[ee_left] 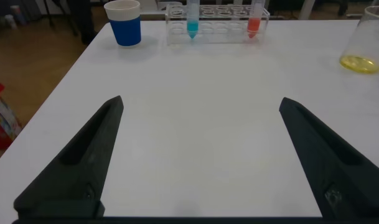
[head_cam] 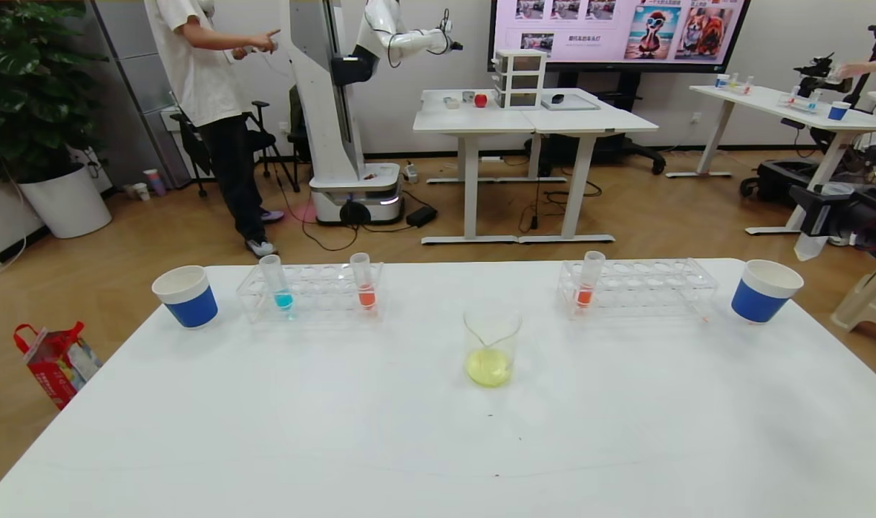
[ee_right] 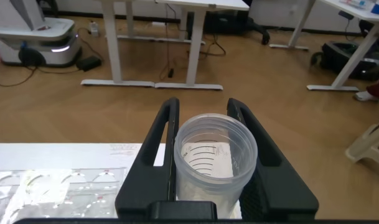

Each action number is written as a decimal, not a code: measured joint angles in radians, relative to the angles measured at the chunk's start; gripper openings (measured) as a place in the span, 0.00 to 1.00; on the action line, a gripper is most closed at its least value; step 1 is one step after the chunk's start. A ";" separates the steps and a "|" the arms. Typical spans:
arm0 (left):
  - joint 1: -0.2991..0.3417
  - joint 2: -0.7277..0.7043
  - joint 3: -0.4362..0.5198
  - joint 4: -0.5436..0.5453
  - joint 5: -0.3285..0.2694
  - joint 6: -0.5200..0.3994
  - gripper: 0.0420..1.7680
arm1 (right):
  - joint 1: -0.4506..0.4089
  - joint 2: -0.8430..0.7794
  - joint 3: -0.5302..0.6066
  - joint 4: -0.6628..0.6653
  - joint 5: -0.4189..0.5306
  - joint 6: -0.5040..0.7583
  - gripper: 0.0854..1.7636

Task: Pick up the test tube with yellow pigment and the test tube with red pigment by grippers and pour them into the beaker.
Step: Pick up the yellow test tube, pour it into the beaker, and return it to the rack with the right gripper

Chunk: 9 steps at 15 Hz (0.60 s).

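— So what did the right gripper [ee_right: 205,155] hold?
— An empty clear tube [ee_right: 215,158], clamped between both fingers, off the table's [head_cam: 337,432] two o'clock corner.
— And the left gripper [ee_left: 198,155]?
— Spread wide, holding nothing. The beaker [head_cam: 490,349], yellow liquid inside, stood mid-table; a red tube [head_cam: 589,279] in the right rack [head_cam: 653,288].

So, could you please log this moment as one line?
beaker: holds yellow liquid | right hand: shut on empty tube | left hand: open, idle | red tubes: racked
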<state>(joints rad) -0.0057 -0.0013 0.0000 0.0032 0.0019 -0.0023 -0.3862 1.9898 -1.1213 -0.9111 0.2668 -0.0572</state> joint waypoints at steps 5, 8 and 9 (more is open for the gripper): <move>0.000 0.000 0.000 0.000 0.001 0.000 0.99 | -0.014 0.113 -0.052 -0.028 -0.044 -0.002 0.27; 0.000 0.000 0.000 0.000 0.001 0.000 0.99 | -0.021 0.172 -0.051 -0.099 -0.044 -0.003 0.27; 0.000 0.000 0.000 0.000 0.000 0.000 0.99 | -0.022 0.191 -0.046 -0.120 -0.044 -0.003 0.27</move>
<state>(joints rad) -0.0062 -0.0013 0.0000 0.0028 0.0023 -0.0028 -0.4079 2.1813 -1.1670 -1.0313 0.2232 -0.0606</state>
